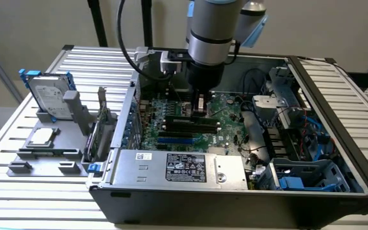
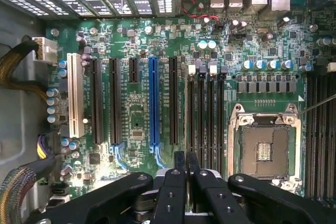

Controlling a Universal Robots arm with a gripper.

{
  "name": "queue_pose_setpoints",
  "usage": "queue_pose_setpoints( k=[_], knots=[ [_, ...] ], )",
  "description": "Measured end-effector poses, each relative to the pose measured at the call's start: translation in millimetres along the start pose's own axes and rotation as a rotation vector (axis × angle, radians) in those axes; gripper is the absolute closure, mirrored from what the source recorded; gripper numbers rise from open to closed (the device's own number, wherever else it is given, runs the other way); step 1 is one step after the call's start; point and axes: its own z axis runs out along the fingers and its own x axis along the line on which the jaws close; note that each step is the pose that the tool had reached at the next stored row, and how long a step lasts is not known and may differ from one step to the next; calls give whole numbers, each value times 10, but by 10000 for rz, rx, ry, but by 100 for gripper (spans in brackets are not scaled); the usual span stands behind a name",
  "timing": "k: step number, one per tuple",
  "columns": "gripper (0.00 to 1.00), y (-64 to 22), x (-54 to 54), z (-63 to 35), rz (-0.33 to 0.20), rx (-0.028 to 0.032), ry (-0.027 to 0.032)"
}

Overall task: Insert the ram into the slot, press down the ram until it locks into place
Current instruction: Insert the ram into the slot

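Ram [image 2: 188, 109] shows edge-on as a thin greenish strip running out from between the jaws, which are drawn narrow and pinch it. It lines up with the slot [image 2: 193, 93], the outermost of four parallel black sockets on the side toward the blue slot [image 2: 153, 103]; whether it is seated I cannot tell. A pale clip marks the slot's far end. On the other side of the four sockets lies the square metal-framed CPU socket [image 2: 265, 148]. In the exterior view the arm [image 1: 211, 33] reaches straight down into the open computer case [image 1: 235, 203], which lies on the ribbed table [image 1: 17, 201]. On the exterior view's left a hard drive [image 1: 48, 96] stands upright in a grey holder [image 1: 46, 155].
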Motion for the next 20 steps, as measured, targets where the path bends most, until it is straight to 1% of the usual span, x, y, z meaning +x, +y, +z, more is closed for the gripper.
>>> queue_pose_setpoints(
  k=[7,17,20],
  knots=[
    [87,1,-62,44,-27,8,1],
    [87,-18,-70,85,-151,17,15],
    [87,-21,-70,91,-166,39,14]
  ],
)
